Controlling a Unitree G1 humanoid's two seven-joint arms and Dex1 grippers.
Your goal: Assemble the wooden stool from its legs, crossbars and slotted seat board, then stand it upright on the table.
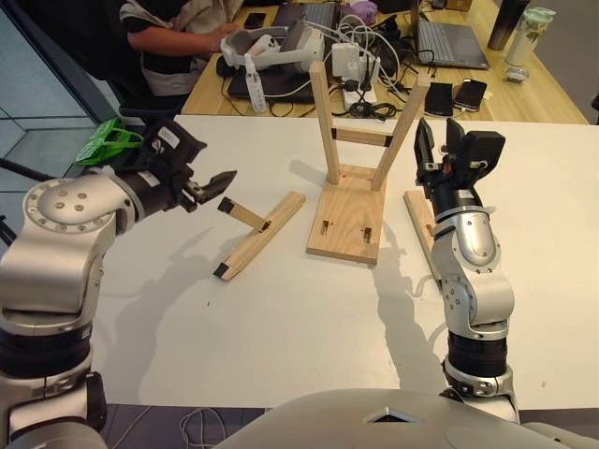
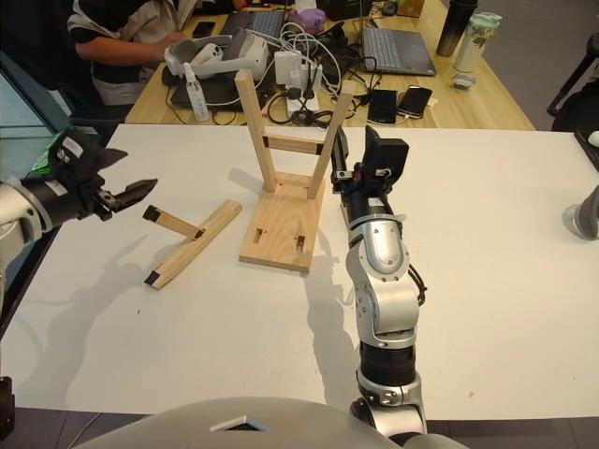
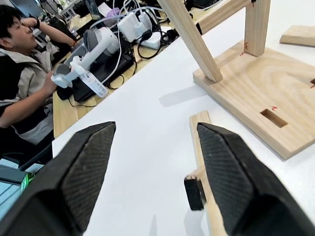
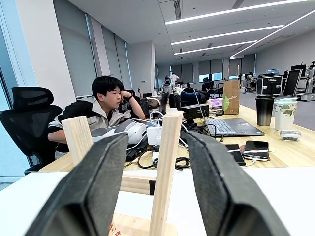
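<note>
Seat board [image 1: 343, 223] lies flat on the white counter [image 1: 281, 337], slots facing up. Two legs [image 1: 324, 122] stand in its far side, joined by a crossbar [image 1: 361, 137]. I see my left jaws released, spread wide and empty, hovering just left of a loose leg [image 1: 267, 232] that lies flat on the counter beside the board's left side. A short crossbar stub [image 1: 241, 213] sticks out of that leg and points toward the left jaws. In the left wrist view its dark end shows close to one pad [image 3: 231, 182], in the gap between the two. My right jaws are released too and grasp nothing, raised just right of the right-hand upright leg and apart from it. Under that arm another leg [image 1: 418, 217] lies flat just beside the board's right edge.
</note>
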